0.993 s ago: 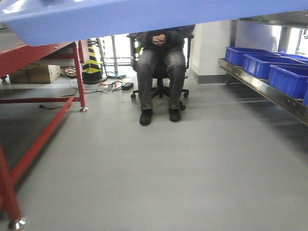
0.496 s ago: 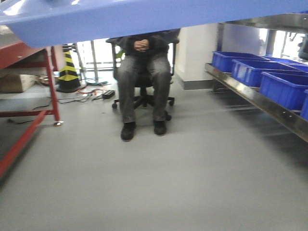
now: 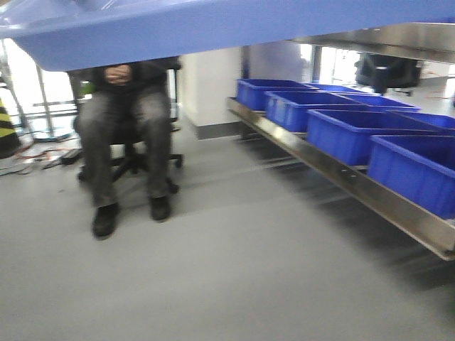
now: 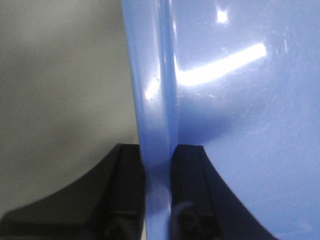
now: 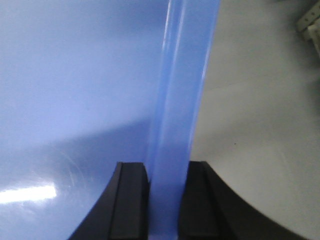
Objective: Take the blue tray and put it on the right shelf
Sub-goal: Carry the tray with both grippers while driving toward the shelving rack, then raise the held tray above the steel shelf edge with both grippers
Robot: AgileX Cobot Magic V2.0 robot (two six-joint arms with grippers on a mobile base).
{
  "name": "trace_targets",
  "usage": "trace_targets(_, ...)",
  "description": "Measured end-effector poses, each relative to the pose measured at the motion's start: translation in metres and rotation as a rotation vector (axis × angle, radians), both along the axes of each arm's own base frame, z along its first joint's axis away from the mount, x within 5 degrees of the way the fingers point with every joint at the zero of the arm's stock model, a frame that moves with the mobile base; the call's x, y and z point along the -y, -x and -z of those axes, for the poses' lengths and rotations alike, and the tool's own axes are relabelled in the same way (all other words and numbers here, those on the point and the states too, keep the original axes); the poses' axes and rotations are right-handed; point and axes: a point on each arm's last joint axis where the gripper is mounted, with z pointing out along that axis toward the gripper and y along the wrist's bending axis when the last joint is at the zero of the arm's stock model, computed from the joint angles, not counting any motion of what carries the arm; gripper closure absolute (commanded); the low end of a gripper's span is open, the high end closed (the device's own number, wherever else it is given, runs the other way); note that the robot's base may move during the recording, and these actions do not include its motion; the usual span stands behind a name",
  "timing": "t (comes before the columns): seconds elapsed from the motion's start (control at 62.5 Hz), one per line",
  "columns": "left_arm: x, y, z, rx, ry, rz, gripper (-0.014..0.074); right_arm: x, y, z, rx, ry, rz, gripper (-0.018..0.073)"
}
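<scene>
While the left gripper [image 4: 159, 195] and right gripper [image 5: 167, 200] clamp the blue tray's [image 3: 213, 28] rims, the view has swung right; the right shelf [image 3: 341, 175] looms nearer, placement pending.

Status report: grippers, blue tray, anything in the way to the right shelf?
Left gripper shut on blue tray rim, right gripper shut on opposite rim. Tray aloft, not yet on right shelf. Dark-blue bins on its lower level; seated person left.

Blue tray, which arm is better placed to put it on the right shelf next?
Right, probably as the lead. The right gripper clamps the blue tray by its rim on the side where the right shelf stands. The left gripper clamps the opposite rim, so both must carry.
</scene>
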Motion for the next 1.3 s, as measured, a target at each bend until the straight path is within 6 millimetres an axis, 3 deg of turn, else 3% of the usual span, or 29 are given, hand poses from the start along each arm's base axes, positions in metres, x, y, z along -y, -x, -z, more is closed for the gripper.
trace_targets(1.297,0.0000,0.0000,0.0000,0.000,0.000,0.000,0.0645,0.0002,-0.0001,0.0000,0.001,0.002,0.001,0.0537)
